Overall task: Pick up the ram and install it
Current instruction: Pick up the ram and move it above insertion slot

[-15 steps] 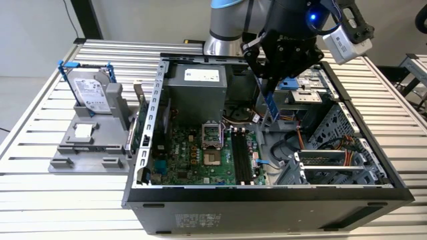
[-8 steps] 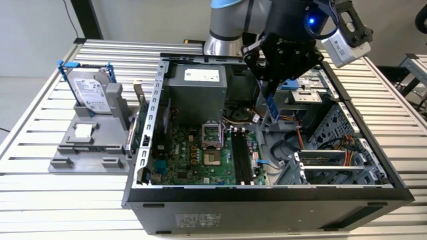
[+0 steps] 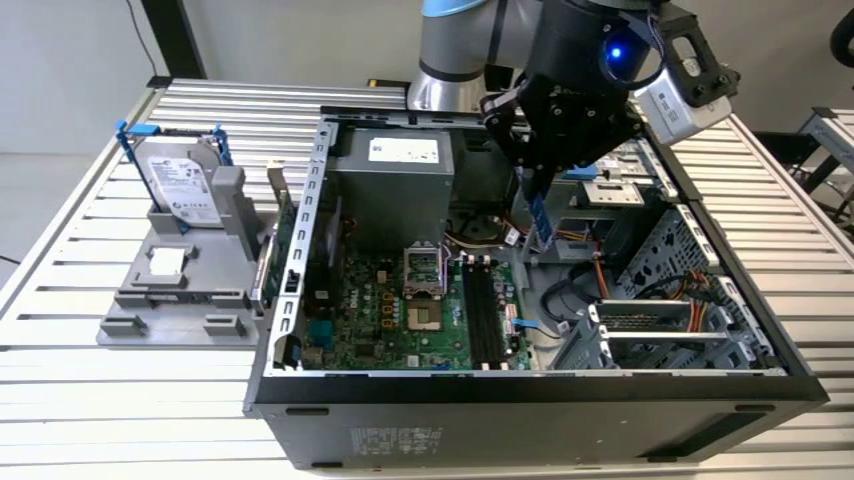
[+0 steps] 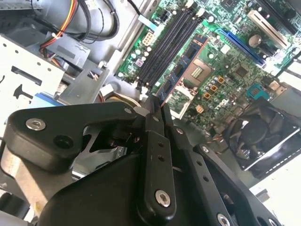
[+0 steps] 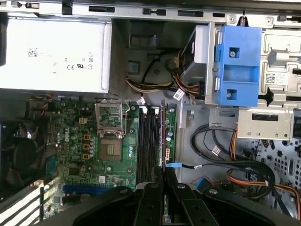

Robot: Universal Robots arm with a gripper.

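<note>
Claw (image 3: 537, 172) clamped on the ram (image 3: 539, 218), which hangs edge-down inside the open PC case (image 3: 534, 400) (far part), over the memory slots (image 5: 149, 141). Risk: any skew lands the edge beside the slot and it jams.

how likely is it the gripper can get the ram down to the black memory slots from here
Probably yes. The gripper holds the ram over the open case, and the black memory slots look bare, with nothing seen lying across them in either wrist view.
</note>
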